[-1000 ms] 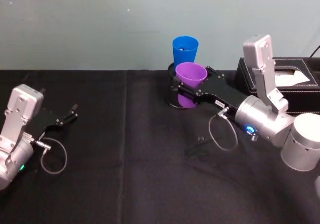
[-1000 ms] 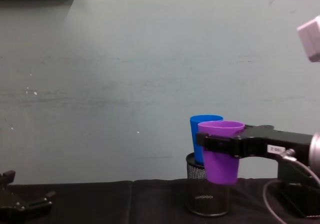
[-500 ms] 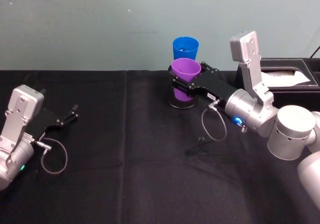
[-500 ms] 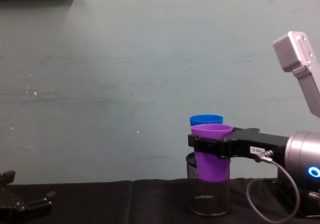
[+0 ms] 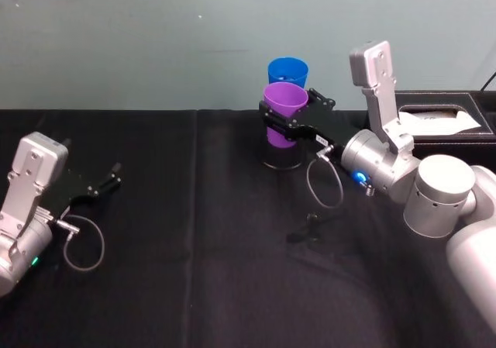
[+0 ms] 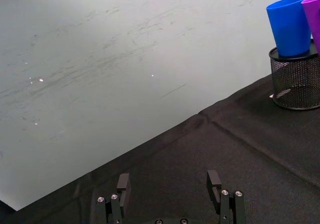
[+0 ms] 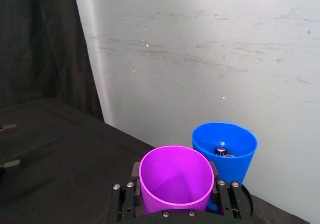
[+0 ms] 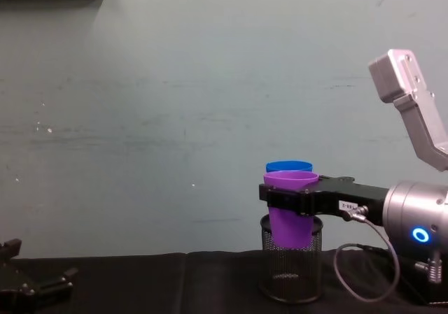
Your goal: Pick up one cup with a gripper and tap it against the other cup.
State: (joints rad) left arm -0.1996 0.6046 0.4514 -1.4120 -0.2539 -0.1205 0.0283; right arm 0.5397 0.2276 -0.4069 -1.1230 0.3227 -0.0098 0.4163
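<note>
Upper centre of the head view: right gripper [image 5: 285, 128] grasps the purple cup [image 7: 176, 179], just beside the blue cup [image 5: 287, 70]. The right wrist view exposes small objects inside the blue cup. Lower left: left gripper [image 5: 105, 184], jaws released, black table [image 5: 194, 232] between.

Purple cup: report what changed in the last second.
The right tool, shut on the purple cup, carried it away from the robot and leftward, up close to the blue cup. Blue cup, mesh holder and left tool stayed put.
</note>
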